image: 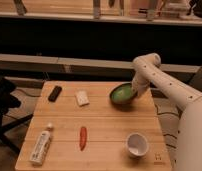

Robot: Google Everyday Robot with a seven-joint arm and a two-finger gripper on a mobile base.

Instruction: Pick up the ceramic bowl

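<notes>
The ceramic bowl [121,93], green with a dark rim, is at the far right of the wooden table [109,125]. It is tilted, with its inside facing the camera and its right side raised. My gripper [135,94] reaches down from the white arm [159,82] and is shut on the bowl's right rim. The fingertips are partly hidden behind the rim.
A white cup [137,144] stands at the front right. A red chili [83,137], a white bottle [41,146], a white packet [82,98] and a black object [55,93] lie on the table. A black chair [1,100] is at the left, and a dark counter is behind.
</notes>
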